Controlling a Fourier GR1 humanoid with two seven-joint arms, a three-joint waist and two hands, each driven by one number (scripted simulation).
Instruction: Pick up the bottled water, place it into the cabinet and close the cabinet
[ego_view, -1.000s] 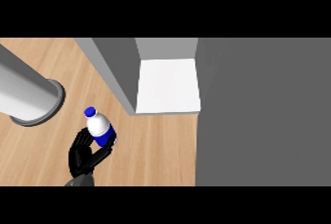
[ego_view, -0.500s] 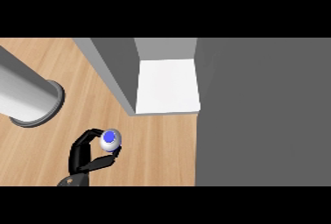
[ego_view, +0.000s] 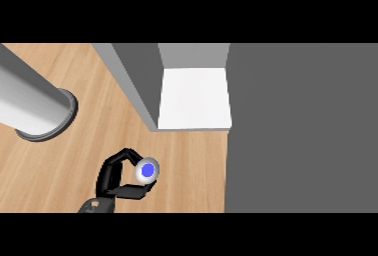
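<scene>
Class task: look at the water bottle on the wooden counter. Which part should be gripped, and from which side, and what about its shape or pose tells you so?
Grip the water bottle round its body, from its left side. It stands upright, so only the blue cap faces the camera and the round sides suit a wrapping hold. The robot hand already curls round it from that side, leaving the way to the open cabinet unobstructed.

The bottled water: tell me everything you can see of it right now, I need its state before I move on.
The bottled water shows almost end-on from above: a round blue cap in the middle of a pale, whitish rim, so it looks roughly upright. Its body and label are hidden. The black fingers and thumb of a robot hand curl around it from the left and below. It sits above the wooden counter, just in front of the open cabinet.
</scene>
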